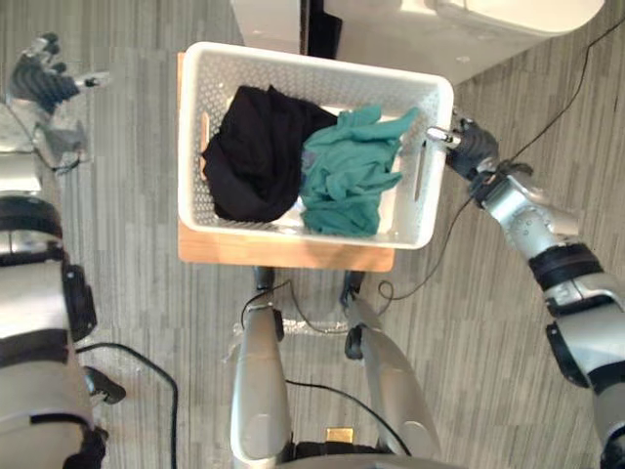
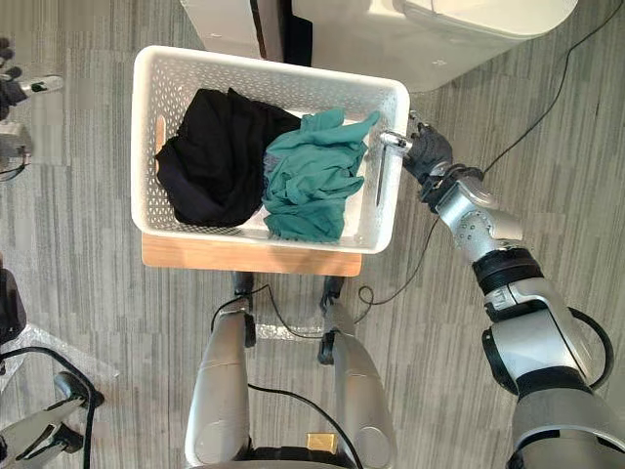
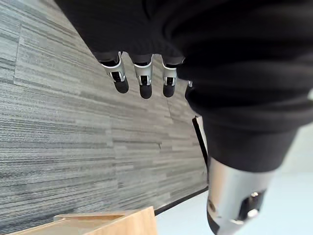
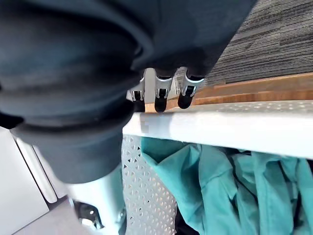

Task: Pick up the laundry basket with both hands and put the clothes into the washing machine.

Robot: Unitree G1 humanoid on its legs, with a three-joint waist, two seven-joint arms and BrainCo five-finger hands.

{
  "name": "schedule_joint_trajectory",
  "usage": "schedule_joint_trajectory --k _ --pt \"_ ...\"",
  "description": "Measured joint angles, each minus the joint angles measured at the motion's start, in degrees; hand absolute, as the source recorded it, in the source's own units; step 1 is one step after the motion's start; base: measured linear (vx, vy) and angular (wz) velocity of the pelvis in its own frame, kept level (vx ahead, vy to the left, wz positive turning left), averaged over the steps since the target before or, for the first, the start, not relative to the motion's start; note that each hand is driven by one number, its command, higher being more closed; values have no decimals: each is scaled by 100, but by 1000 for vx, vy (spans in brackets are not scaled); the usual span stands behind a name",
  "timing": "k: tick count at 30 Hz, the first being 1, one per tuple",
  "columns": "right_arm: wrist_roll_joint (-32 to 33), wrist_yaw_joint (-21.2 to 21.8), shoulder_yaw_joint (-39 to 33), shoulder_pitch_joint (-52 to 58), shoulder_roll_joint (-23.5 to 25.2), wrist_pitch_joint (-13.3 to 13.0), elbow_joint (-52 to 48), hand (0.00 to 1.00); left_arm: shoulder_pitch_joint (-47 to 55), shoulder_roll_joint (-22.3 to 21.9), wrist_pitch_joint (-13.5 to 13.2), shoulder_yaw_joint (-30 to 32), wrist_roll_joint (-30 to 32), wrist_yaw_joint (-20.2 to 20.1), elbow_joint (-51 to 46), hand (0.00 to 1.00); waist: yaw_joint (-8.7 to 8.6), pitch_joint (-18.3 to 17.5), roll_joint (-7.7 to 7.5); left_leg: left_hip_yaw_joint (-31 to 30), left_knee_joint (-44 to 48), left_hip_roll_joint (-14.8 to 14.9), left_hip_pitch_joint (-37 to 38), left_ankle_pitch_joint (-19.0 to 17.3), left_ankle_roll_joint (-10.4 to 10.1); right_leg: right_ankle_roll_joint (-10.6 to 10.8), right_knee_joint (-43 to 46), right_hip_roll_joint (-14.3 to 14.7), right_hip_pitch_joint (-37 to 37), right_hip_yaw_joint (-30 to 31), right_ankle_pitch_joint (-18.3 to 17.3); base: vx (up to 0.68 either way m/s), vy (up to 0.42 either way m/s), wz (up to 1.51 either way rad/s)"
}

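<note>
Basket (image 2: 145, 147), white perforated plastic, sits on a wood table (image 1: 293, 256), centre of scene. It holds black clothes (image 1: 256, 151) on the left & teal clothes (image 1: 347, 176) on the right, the two heaps touching. Washer (image 1: 410, 29) is just beyond the basket's far edge, far right.

R hand (image 1: 471, 149) is at the basket's right rim, by the handle slot in that wall. Its thumb tip touches the rim. In the R wrist view the fingers (image 4: 160, 95) lie side by side over the rim, tips past its outer edge, loosely straight & not curled round anything. The teal clothes show just below the rim there.

L hand (image 1: 44, 78) is far left over the carpet (image 1: 127, 195), well apart from basket & table. Its fingers (image 3: 142, 81) are straight, slightly spread & hold nothing. The L wrist view shows carpet past the tips & a corner of the table at the edge.

Basket rests flat on the table, neither hand clamped on it.
</note>
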Motion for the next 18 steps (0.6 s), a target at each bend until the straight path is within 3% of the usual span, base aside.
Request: schedule_joint_trajectory --k 5,7,10,11,18 --pt "-241 -18 95 -1 73 21 1 0 122 59 167 152 -1562 -17 -1 0 -6 -4 4 16 -79 8 25 66 27 -106 -128 23 59 -16 79 8 -24 -1" --pt "-429 -22 235 -2 69 47 4 0 144 66 171 70 -1820 -38 -7 0 -12 -5 3 12 -128 7 42 101 16 -112 -143 28 63 -25 87 15 -16 1" --pt "-794 28 567 -14 49 231 53 0 262 206 174 -638 -1809 -208 -49 0 -11 -6 5 13 -182 26 87 121 8 -116 -174 55 101 -27 89 51 -37 0" --pt "-935 121 815 -18 10 300 126 0 282 286 169 -1162 -1797 -335 -154 0 5 -6 5 1 -188 35 88 121 8 -116 -178 67 106 -38 89 40 -21 1" --pt "-1140 370 1562 -335 -220 245 324 0 369 375 96 -3762 -1224 -850 -536 0 -18 -14 0 1 -219 27 87 124 12 -116 -191 64 113 -45 89 37 -10 1"
